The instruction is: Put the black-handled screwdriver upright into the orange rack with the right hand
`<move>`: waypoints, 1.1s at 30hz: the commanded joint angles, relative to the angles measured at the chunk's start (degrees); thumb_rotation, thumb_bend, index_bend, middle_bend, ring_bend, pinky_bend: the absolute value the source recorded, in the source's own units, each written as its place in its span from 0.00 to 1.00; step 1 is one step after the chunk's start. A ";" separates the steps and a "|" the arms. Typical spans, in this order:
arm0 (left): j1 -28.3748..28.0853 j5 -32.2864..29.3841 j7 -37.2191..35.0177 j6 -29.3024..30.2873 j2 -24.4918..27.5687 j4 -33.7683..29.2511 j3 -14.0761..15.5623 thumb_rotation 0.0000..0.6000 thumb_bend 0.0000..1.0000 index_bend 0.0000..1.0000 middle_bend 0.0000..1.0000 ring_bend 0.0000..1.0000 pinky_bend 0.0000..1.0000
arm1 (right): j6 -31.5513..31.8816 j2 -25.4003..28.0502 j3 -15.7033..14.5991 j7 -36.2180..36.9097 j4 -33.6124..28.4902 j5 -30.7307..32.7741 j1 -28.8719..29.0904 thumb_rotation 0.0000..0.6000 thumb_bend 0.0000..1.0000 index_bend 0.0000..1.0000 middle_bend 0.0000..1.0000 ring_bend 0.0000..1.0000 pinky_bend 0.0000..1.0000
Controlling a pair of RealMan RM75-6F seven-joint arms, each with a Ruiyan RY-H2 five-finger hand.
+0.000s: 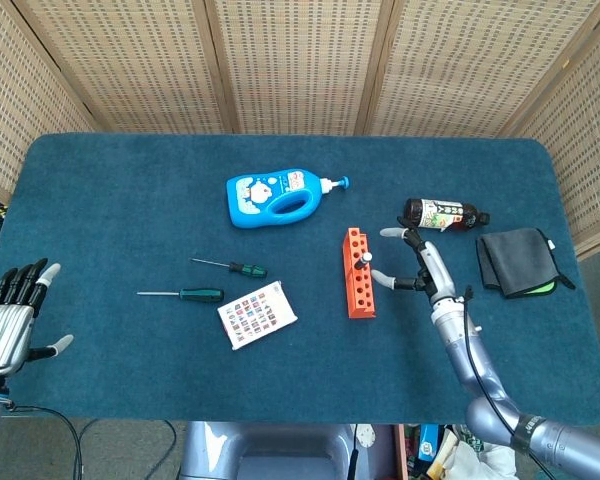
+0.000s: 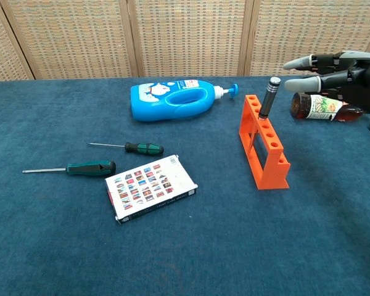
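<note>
Standing upright in a hole of the orange rack (image 2: 263, 150), the black-handled screwdriver (image 2: 268, 97) leans slightly, its handle rising above the rack's top bar. In the head view the same screwdriver (image 1: 364, 262) shows as a small pale cap over the rack (image 1: 357, 273).

The right hand (image 2: 336, 69) is at 3 o'clock from the screwdriver, clear of it, with its fingers spread and extended toward the handle; it holds nothing. In the head view this hand (image 1: 417, 262) sits just beside the rack's right side, not touching it.

The left hand (image 1: 12, 310) appears at the lower left edge of the table (image 1: 130, 190), at 9 o'clock from the rack and well apart from it. Its fingers are apart and point upward; it holds nothing.

Other items on the table:
- A blue pump bottle (image 2: 176, 99) lies on its side at 10 o'clock from the rack, nozzle pointing toward the rack.
- A dark bottle (image 2: 322, 106) with a printed label lies on its side at 2 o'clock from the rack, behind the right hand.
- A small green-handled screwdriver (image 2: 129, 147) and a larger green-handled screwdriver (image 2: 74, 168) lie flat at 9 o'clock from the rack.
- A printed card box (image 2: 150, 187) lies flat just beside the two green-handled tools.
- A folded dark cloth (image 1: 517, 260) lies near the right table edge.
</note>
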 commanded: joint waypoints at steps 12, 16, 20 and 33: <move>-0.29 0.76 0.81 -0.22 -0.73 0.29 0.27 1.00 0.00 0.00 0.00 0.00 0.00 | 1.80 -0.93 -1.22 -2.98 1.71 0.20 0.42 1.00 0.16 0.26 0.00 0.00 0.00; -0.54 0.78 1.09 -0.44 -1.11 0.46 0.16 1.00 0.00 0.00 0.00 0.00 0.00 | 1.56 -1.87 -0.28 -4.27 3.17 2.46 1.83 1.00 0.16 0.26 0.00 0.00 0.00; -0.58 1.13 0.72 -0.03 -1.02 0.35 -0.02 1.00 0.00 0.00 0.00 0.00 0.00 | 0.57 -2.19 0.20 -4.61 4.24 4.14 2.65 1.00 0.16 0.26 0.00 0.00 0.00; -1.51 1.62 0.20 -0.32 -0.81 -0.58 -0.69 1.00 0.00 0.00 0.00 0.00 0.00 | -0.96 -3.53 0.09 -4.26 7.17 5.17 3.41 1.00 0.16 0.26 0.00 0.00 0.00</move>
